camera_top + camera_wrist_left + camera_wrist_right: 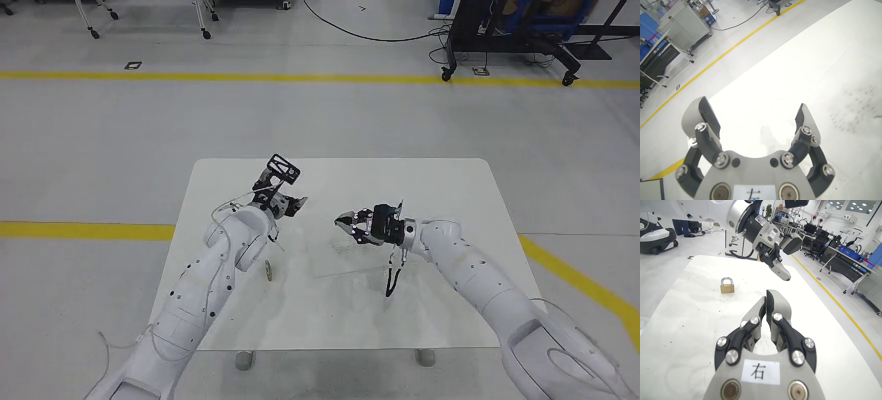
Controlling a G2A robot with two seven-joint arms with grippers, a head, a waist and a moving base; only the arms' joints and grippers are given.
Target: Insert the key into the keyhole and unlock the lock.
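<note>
Over table [450,300], left gripper [753,106] wide, right gripper [766,295] closed

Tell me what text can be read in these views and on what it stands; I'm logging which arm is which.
"右": white sticker on the right gripper.
"左", its lower part cut off at the picture's edge: white label on the left gripper.
Padlock: any print is too small to read.
</note>
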